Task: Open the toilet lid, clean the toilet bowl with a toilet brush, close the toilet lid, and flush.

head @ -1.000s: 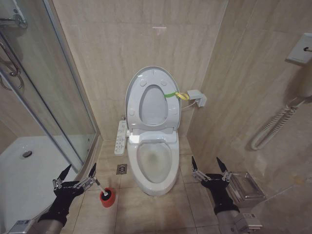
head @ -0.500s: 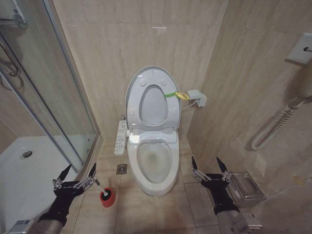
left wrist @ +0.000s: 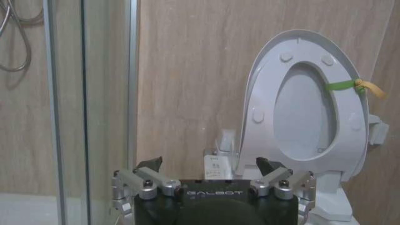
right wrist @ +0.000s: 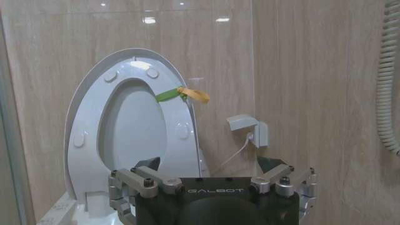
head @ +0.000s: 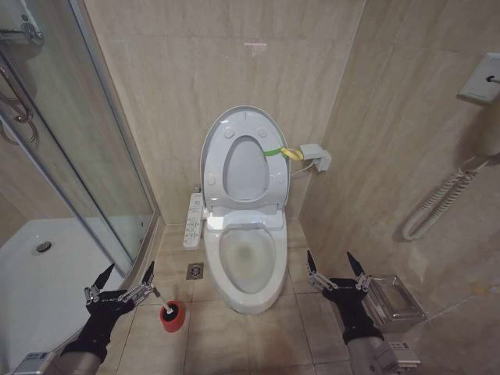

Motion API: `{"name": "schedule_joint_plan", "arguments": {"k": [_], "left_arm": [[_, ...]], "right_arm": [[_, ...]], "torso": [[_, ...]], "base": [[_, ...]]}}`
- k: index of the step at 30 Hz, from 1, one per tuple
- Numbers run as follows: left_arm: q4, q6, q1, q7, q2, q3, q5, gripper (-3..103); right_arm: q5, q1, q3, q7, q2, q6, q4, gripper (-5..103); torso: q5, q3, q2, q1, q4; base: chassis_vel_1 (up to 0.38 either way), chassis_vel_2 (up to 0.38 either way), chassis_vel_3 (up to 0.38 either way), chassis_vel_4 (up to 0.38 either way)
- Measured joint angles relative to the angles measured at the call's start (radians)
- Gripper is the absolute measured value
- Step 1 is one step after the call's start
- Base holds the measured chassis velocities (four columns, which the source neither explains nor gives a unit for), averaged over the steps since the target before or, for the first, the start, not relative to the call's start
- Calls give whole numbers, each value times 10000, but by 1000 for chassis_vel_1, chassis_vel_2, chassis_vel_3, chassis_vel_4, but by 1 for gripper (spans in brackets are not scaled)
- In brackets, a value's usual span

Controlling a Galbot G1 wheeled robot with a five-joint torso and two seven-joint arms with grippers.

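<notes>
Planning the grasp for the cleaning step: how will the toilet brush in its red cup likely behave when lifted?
The toilet brush is a slim white stick, so probably light and stiff. It leans in a small red holder cup, which might tip or lift along. The left end effector is open beside it.

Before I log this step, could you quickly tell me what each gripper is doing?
Left gripper: open, empty, low beside the toilet brush.
Right gripper: open, empty, right of the toilet bowl.
</notes>
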Motion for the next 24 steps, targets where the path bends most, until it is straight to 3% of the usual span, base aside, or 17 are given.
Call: {"name": "schedule_joint_plan", "arguments": {"k": [24], "left_arm": [[0,0,0,0,0,0,0,98]], "right_arm": [[0,0,0,0,0,0,0,100]], "torso": [[0,0,0,0,0]], "base": [[0,0,0,0]]}}
